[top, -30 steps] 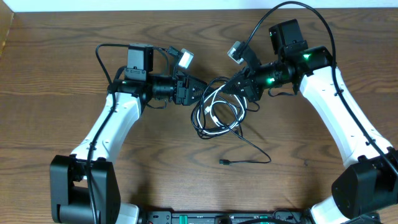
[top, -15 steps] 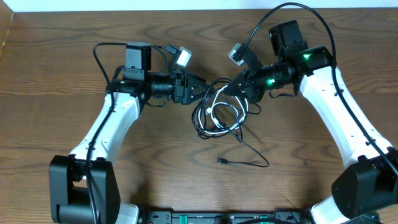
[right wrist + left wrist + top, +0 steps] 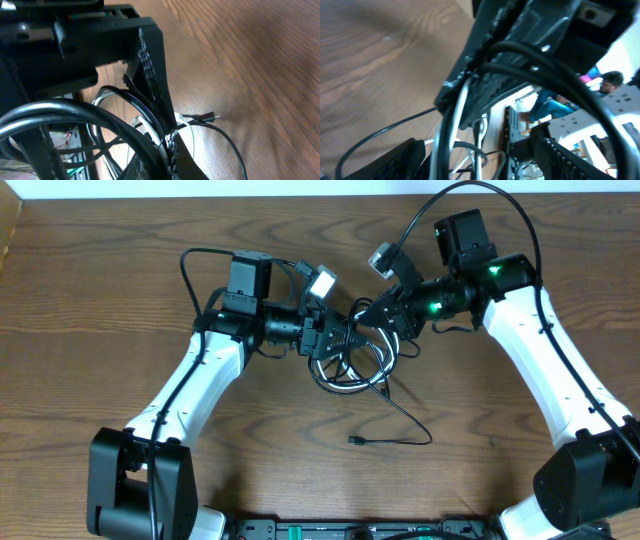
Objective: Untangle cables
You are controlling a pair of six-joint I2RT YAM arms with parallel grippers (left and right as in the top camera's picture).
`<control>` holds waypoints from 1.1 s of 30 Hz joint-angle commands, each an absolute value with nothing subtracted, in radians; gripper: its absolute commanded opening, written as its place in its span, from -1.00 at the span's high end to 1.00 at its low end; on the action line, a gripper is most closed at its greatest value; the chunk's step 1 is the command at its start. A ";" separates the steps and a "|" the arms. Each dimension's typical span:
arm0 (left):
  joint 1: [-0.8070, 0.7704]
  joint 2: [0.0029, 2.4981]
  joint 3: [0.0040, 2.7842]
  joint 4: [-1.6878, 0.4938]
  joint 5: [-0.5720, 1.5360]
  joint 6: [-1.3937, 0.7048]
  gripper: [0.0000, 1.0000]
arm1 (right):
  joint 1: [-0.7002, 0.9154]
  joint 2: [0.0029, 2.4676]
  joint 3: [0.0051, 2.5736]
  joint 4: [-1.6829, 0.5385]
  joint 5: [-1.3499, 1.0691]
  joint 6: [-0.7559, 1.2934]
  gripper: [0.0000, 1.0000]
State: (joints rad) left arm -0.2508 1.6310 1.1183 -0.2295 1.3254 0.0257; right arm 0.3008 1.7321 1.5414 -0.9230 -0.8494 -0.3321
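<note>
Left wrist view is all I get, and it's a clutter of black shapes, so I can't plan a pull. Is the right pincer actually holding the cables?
Observer: Yes. The right wrist view shows the right pincer shut on the cables, with strands pinched at its tips.
Operator: Where's the bulk of the tangle?
Observer: Overhead, it hangs in the air from the right pincer, just below the spot where the left pincer and the right one meet.
Operator: Any loose end?
Observer: One black cable trails out of the tangle toward the arm bases and ends in a small plug seen apart against bare wood.
</note>
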 commanded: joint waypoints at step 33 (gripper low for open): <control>-0.269 1.635 1.128 -0.381 0.500 -0.025 0.85 | 0.113 1.711 1.543 -0.871 -0.623 0.056 0.98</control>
